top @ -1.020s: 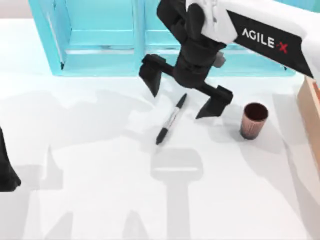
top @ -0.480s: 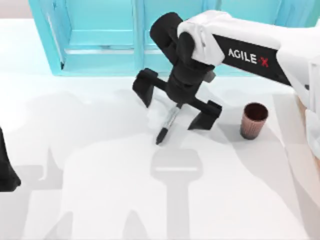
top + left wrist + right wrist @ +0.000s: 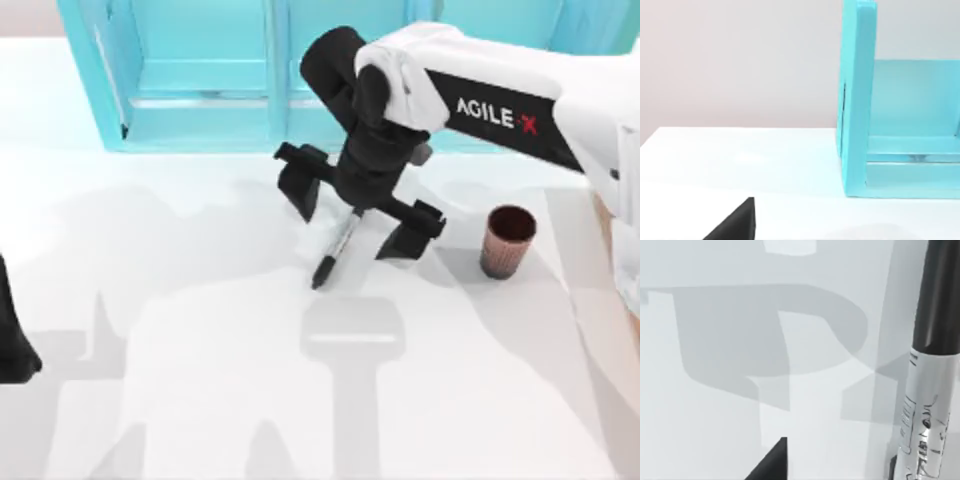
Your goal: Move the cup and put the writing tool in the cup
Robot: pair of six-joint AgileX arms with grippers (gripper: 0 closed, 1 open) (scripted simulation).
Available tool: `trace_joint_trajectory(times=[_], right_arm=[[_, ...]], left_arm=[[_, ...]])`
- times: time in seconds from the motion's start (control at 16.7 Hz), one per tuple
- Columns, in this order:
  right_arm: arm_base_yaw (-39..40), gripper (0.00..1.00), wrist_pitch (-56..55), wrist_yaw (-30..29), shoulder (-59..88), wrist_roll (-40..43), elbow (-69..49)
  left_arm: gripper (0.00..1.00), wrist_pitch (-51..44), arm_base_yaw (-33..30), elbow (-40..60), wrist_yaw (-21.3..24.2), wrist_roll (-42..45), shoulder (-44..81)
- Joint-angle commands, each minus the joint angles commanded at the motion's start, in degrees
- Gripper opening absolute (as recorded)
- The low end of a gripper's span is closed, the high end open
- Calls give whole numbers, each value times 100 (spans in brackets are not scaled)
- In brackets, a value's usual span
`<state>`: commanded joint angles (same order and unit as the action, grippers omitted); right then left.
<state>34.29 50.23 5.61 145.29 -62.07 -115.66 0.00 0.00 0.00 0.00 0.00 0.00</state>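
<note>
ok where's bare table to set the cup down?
Free: the front of the table, below the marker and cup, and the left middle past the left gripper. Crowded: under the right gripper, open over the marker, by the shelf.

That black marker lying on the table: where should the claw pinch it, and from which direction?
Probably mid-barrel, on the grey label band, coming straight down from above. The marker lies flat on the table, slim and long, so only its two long sides can be pinched, with the fingers set across its length. The right claw hangs open over it that way. The cup stands apart to its right.
</note>
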Motion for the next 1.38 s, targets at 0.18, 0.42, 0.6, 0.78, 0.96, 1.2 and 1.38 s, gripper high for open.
trace_joint_trajectory(times=[0.18,0.42,0.6,0.78,0.96,1.2,1.38], right_arm=[[0,32,0,0,0,0,0],[0,2,0,0,0,0,0],[0,0,0,0,0,0,0],[0,0,0,0,0,0,0],[-60,0,416,-203,-482,217,103],[158,0,587,-225,-892,35,470],[349,0,776,-259,-1793,-168,958]], left_arm=[[100,0,0,0,0,0,0],[100,0,0,0,0,0,0],[100,0,0,0,0,0,0],[100,0,0,0,0,0,0],[100,0,0,0,0,0,0],[100,0,0,0,0,0,0],[100,0,0,0,0,0,0]])
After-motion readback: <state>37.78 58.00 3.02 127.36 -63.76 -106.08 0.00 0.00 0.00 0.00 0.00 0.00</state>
